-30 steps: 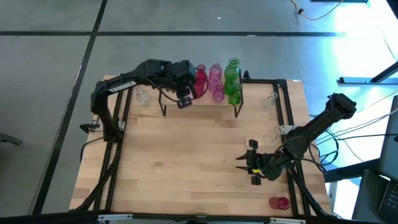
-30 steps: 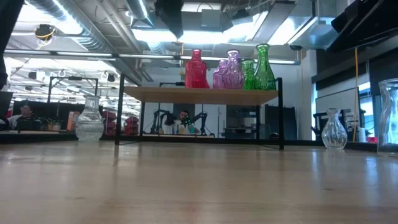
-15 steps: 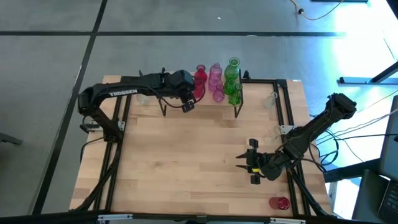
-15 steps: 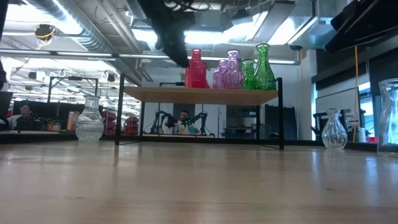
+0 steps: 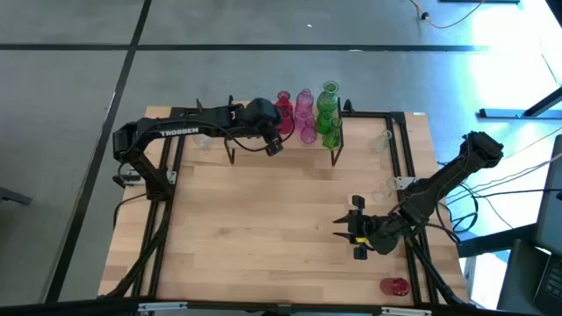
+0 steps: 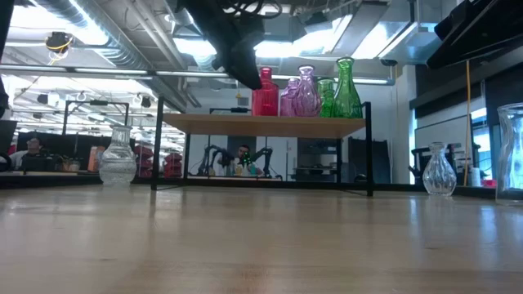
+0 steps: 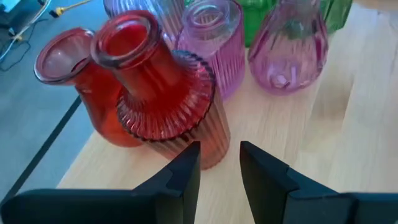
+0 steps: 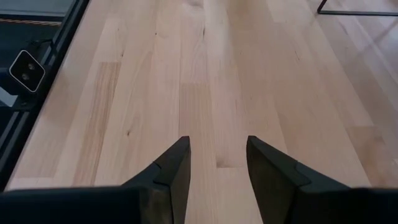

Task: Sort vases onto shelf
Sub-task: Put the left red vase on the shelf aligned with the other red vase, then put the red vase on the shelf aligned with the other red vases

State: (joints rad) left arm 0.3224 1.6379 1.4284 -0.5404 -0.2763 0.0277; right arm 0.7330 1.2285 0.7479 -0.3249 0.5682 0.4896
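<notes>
L claw [image 5: 274, 147] over shelf [image 5: 255, 151] at 12, fingers apart w/ small gap, holding nothing, just beside red vase [image 7: 165, 102]. R claw [image 5: 345, 235] well above desk [image 5: 263, 228] at 4, fingers parted, empty.

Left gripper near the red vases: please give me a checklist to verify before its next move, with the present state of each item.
1. Left gripper empty, a gap between its fingers: ok.
2. Ribbed red vase upright on the shelf: ok.
3. Space between the ribbed red vase and the second red vase: not ok, they look to be touching.
4. Pink vases and green vases upright: ok.
5. Right gripper well above the table, away from the shelf: ok.
6. All vases on the shelf: not ok, a clear vase stands on the table.
</notes>
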